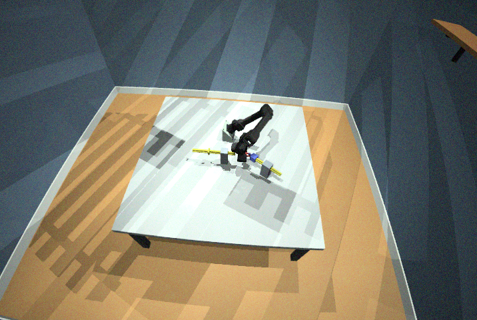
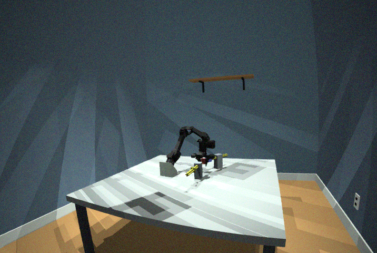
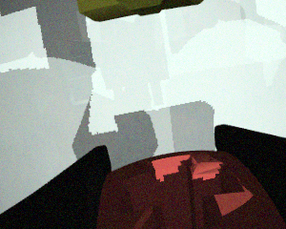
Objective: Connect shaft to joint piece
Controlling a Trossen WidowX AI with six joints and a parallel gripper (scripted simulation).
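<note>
The red joint piece (image 1: 248, 153) (image 2: 203, 160) (image 3: 176, 200) sits beside the blue fork (image 1: 253, 157) on the end of the fixed yellow shaft (image 1: 276, 172) (image 2: 225, 155), which is held by a grey block (image 1: 266, 169) (image 2: 218, 162). The second yellow shaft (image 1: 199, 150) (image 2: 191, 171) (image 3: 138, 7) passes through the other grey block (image 1: 224, 155) (image 2: 198, 171) and ends short of the joint piece. My gripper (image 1: 242, 157) (image 3: 162, 146) is open around the joint piece, one finger on each side. The opening of the joint piece is hard to make out.
The white table (image 1: 208, 211) (image 2: 225, 214) carries both blocks. The arm's base stands behind them beside a grey wedge-shaped plate (image 2: 167, 169). The second shaft has a small crosspiece (image 1: 208, 151) near its outer end. A wooden shelf (image 1: 469, 39) (image 2: 221, 78) hangs on the wall.
</note>
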